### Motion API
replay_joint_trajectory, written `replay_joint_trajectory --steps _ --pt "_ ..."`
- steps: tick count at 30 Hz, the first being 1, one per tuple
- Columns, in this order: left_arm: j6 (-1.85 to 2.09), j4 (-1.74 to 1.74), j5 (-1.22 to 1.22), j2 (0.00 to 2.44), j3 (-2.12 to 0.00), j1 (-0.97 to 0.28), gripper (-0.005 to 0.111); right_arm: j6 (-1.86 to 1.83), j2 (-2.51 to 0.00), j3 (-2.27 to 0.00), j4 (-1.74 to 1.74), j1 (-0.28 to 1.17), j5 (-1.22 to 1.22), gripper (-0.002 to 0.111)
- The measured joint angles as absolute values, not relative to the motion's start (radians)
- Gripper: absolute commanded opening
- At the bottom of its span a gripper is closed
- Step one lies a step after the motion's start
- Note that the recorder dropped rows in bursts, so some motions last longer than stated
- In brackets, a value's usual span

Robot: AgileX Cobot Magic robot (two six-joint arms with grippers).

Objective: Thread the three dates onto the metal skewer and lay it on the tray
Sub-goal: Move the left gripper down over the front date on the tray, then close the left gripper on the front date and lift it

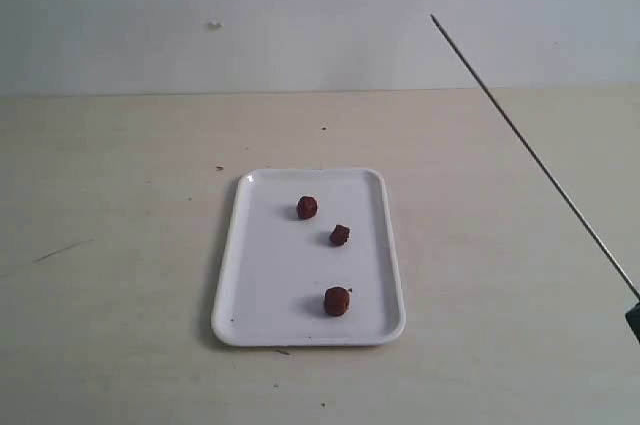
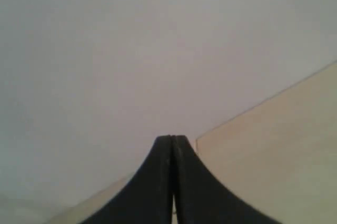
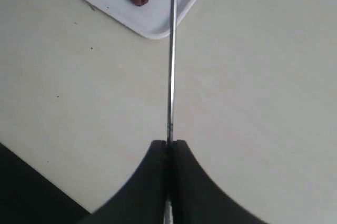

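Stretching across the whole scene, a pale beige matte counter (image 1: 120, 245) meets a plain grey-white wall (image 1: 300, 15) well behind the flat white rectangular glossy tray (image 1: 250, 275). The counter carries a few dark specks around the tray, and a faint dark scratch (image 1: 55, 253) lies well to the tray's left in the exterior view. A small pale mark (image 1: 214, 25) sits on the wall.

Three small dark reddish-brown wrinkled dates lie loose inside the tray, apart from one another: a date (image 1: 307, 207) toward its far end, a date (image 1: 340, 235) near its middle, a date (image 1: 337, 301) toward its near end.

The long thin grey metal skewer (image 1: 530, 155) slants through the air to the right of the tray, its free tip raised against the wall. The black right hand (image 3: 170, 142) is clamped on the skewer's lower end. The black left hand (image 2: 172, 137) has its fingers pressed together on nothing; its wrist view takes in only wall and counter.
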State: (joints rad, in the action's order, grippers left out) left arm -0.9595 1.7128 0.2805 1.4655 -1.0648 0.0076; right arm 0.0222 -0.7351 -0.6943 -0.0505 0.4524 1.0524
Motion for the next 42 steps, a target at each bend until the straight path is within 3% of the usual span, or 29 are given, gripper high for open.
replay_joint_trajectory --steps 4,8,13,18,25,29,34,42 --pt "-0.707 1.453 0.372 1.482 -1.066 0.009 0.0 0.026 -0.735 -0.694 -0.051 0.452 1.05 0.0" --pt "-0.366 0.976 0.426 1.491 -1.088 -0.034 0.0 0.03 -0.735 -0.694 -0.051 0.452 1.05 0.0" --pt "0.352 0.188 0.641 1.539 -1.205 -0.169 0.0 0.046 -0.735 -0.694 -0.051 0.452 1.055 0.0" --pt "0.922 -0.207 0.935 1.718 -1.376 -0.345 0.0 0.071 -0.735 -0.694 -0.051 0.452 1.056 0.0" --pt "1.379 -0.245 0.966 1.879 -1.433 -0.501 0.0 0.093 -0.735 -0.694 -0.051 0.452 1.051 0.0" --pt "1.486 -0.333 0.849 1.954 -1.433 -0.601 0.0 0.091 -0.735 -0.694 -0.051 0.452 1.053 0.0" --pt "1.493 -0.369 0.785 2.024 -1.434 -0.734 0.0 0.083 -0.735 -0.694 -0.051 0.452 1.053 0.0" --pt "1.328 -0.252 0.895 2.058 -1.453 -0.765 0.0 0.067 -0.735 -0.694 -0.051 0.452 1.051 0.0"
